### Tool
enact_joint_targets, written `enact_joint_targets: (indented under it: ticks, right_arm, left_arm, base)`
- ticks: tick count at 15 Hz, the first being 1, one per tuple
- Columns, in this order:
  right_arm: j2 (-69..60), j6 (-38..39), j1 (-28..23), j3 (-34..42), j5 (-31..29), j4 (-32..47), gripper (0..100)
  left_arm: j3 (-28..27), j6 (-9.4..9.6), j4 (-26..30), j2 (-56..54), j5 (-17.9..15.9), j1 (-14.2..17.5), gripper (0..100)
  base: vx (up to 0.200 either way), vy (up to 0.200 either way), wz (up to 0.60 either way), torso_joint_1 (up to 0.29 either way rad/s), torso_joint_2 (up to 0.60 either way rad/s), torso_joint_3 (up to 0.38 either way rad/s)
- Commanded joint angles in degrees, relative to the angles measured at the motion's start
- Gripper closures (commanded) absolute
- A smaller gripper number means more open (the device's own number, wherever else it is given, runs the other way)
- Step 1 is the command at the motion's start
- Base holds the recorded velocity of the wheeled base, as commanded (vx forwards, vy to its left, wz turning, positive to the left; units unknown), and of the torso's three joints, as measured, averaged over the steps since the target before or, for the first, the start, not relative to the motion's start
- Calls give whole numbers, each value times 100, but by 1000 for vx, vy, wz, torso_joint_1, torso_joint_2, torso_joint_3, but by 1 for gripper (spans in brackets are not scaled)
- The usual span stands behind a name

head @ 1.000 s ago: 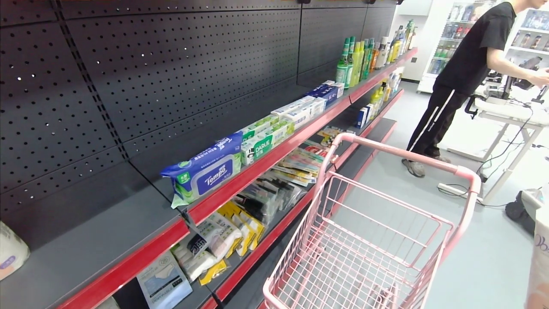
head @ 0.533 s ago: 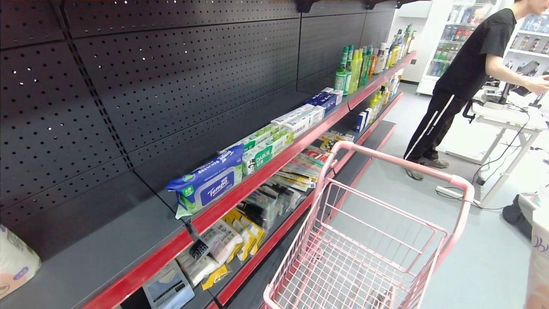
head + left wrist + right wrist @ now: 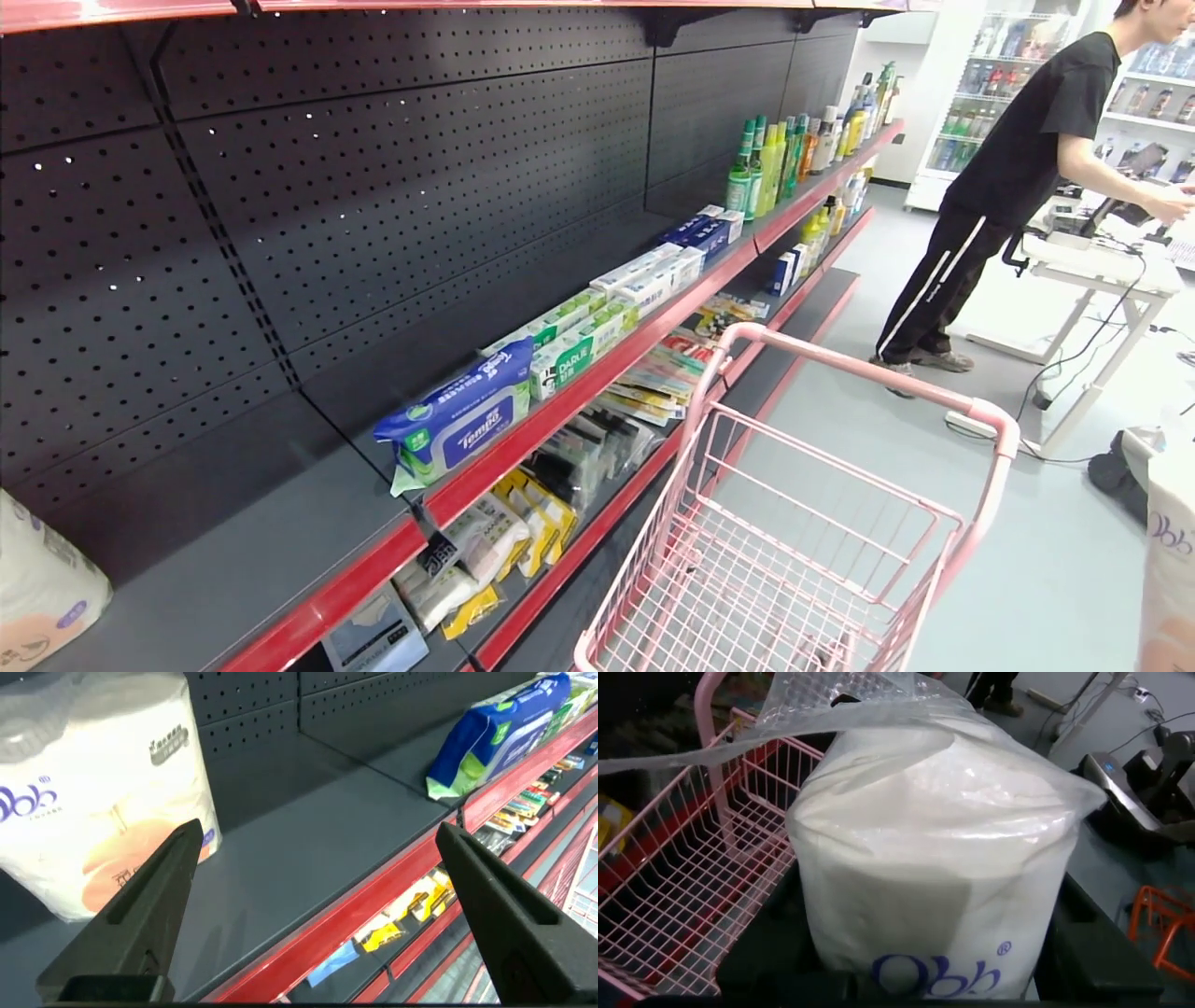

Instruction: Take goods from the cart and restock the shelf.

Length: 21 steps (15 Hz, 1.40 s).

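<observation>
Plastic-wrapped toilet paper pack (image 3: 924, 887) sat clamped in my right claw (image 3: 932, 952), out to the right of the pink cart (image 3: 990, 420), well apart from the shelf (image 3: 233, 532). Risk, my call: the slick film slips or tears in the grip, or the bulky pack clips the cart rim on the way over. White rolls, loose crinkly wrap bunched on top. Left claw (image 3: 318, 835) hung released over the shelf beside a second pack (image 3: 93, 793).
</observation>
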Motion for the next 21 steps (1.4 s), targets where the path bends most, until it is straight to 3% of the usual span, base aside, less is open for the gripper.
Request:
enact_joint_targets:
  ticks: [1, 5, 21]
  right_arm:
    - [66, -1, -2, 4, -1, 1, 100]
    - [101, -133, -2, 4, -1, 1, 100]
    - [40, -327, -2, 48, -10, 1, 100]
  left_arm:
    - [0, 0, 2, 5, 4, 5, 0]
    - [0, 0, 2, 5, 4, 5, 0]
    - [0, 0, 2, 5, 4, 5, 0]
  base:
    - [0, 0, 0, 129, -290, -159]
    - [0, 0, 0, 113, -229, -126]
    - [0, 0, 600, 8, -8, -5]
